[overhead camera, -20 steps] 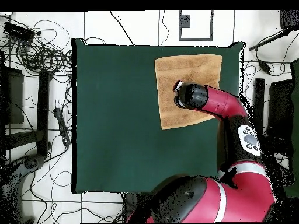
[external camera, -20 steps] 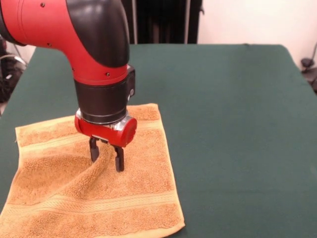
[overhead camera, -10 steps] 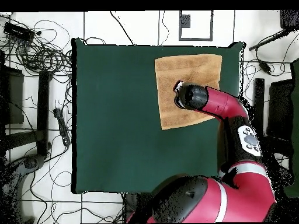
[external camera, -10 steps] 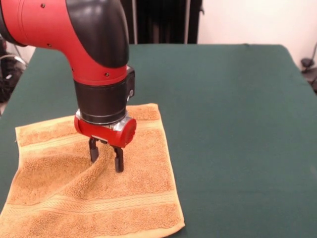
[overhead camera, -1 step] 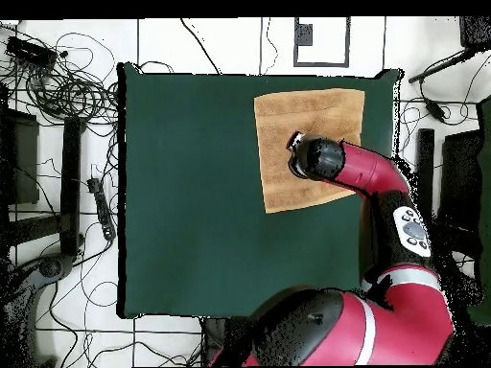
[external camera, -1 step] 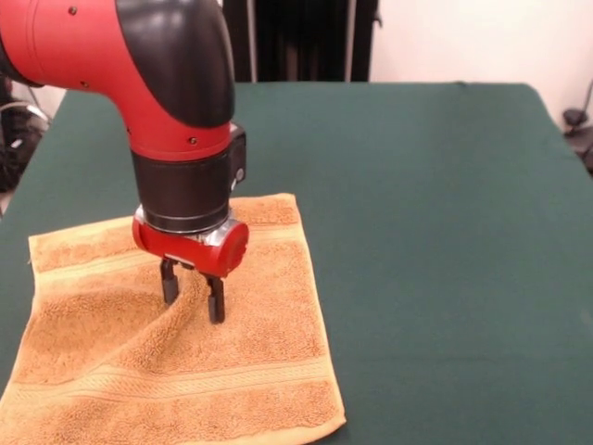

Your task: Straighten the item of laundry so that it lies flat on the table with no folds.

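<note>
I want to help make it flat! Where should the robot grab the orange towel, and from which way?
Best judged, grab the raised ridge of the orange towel near its middle, coming straight down from above. The cloth bunches up there, so fingers can close on both sides. The gripper is already open around that ridge. The flat parts lie tight against the green table, leaving nothing to pinch.

Since the earlier pictures the hand (external camera, -1 step: 192, 295) has drifted a little toward the left of the front view, its two fingers open around a ridge of the towel (external camera, -1 step: 250, 371). The ridge of cloth between them stands as high off the counter (external camera, -1 step: 426, 232) as before. In the overhead view the arm (overhead camera, -1 step: 369, 172) has shifted slightly to the right.
</note>
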Robot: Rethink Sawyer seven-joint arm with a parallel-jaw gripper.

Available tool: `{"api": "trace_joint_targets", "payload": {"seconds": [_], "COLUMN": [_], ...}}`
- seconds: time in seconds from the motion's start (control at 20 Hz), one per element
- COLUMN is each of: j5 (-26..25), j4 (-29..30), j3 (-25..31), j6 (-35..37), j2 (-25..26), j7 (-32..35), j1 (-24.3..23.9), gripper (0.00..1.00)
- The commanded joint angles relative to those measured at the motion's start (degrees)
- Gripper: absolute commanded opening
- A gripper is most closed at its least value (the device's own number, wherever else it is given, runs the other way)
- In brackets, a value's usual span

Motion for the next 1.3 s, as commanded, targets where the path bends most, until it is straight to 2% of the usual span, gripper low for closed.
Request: {"api": "trace_joint_targets", "payload": {"seconds": [0.05,0.35,0.55,0.85,1.3], "j5": [-0.3,-4.6,-6.8,-8.3,-9.3], "j4": [-4.8,-13.9,-17.5,-20.6,-21.3], "j3": [4.2,6.9,10.4,14.0,14.9], "j6": [12.3,20.2,22.5,22.1,17.2], "j2": [5.9,8.3,10.2,13.4,16.8], "j7": [-5.1,-20.2,-25.9,-28.2,-27.4], "j1": [-1.6,-9.7,-13.6,-15.8,-15.7], "gripper": [1.00,1.00,1.00,1.00,1.00]}}
